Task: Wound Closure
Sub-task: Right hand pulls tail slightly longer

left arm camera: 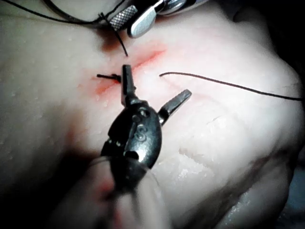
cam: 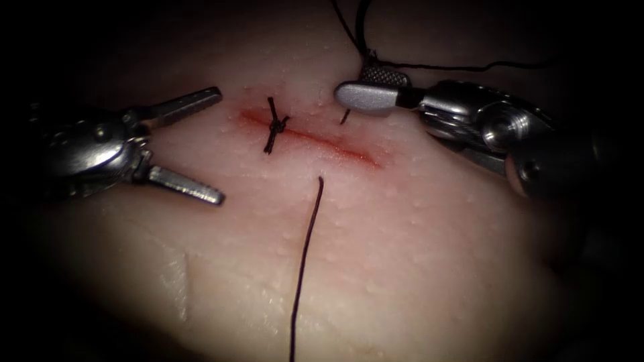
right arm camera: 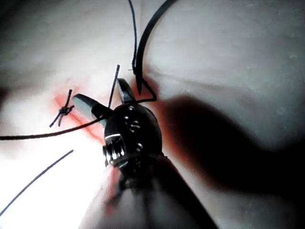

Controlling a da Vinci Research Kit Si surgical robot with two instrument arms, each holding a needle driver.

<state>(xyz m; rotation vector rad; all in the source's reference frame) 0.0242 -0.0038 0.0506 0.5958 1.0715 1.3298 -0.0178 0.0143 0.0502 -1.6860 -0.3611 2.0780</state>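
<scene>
Left hand point(cam: 221, 147) wide open, empty, at nine o'clock of cut point(cam: 315, 139); right hand point(cam: 365, 84) parted beside needle point(right arm camera: 147, 43), not clamped.

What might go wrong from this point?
The left end effector, open and empty, sits close to the tied knot and might snag it. The thread lying loose beside the cut might tangle. The needle, up by the right end effector, might drag its thread across the stitch.

Tissue point(cam: 402, 268) carries the cut point(cam: 315, 139), 1 knot point(cam: 276, 125) across it, loose thread point(cam: 305, 261) below.
</scene>
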